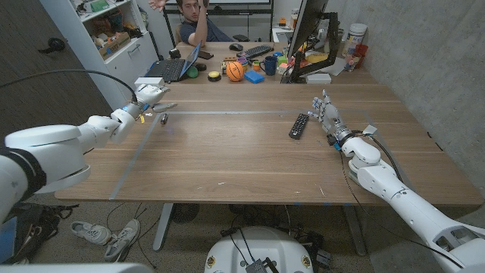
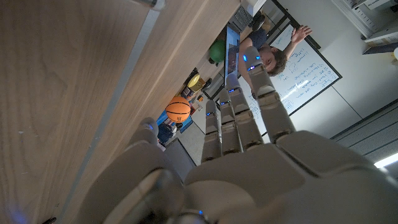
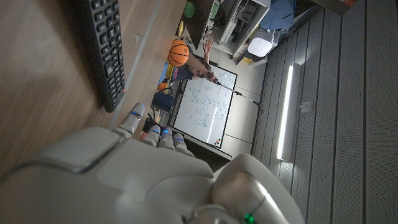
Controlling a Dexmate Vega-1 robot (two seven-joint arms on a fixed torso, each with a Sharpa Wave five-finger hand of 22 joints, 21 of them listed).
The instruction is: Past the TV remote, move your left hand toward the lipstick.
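Observation:
The black TV remote (image 1: 298, 125) lies on the wooden table (image 1: 227, 159) right of centre; in the right wrist view the remote (image 3: 102, 50) lies just past my fingers. My right hand (image 1: 326, 114) stands next to it on its right side, fingers apart and holding nothing. The lipstick (image 1: 164, 118), a small dark tube, lies near the table's far left edge. My left hand (image 1: 148, 96) hovers just behind and to the left of it, fingers stretched out and empty. In the left wrist view my left hand (image 2: 249, 155) reaches along the tabletop.
Clutter lines the far edge: a laptop (image 1: 170, 68), a basketball (image 1: 235, 70), a dark mug (image 1: 270, 65) and a monitor (image 1: 307, 34). A person (image 1: 198, 23) sits behind the table. A pale tape line (image 1: 227, 113) crosses the tabletop.

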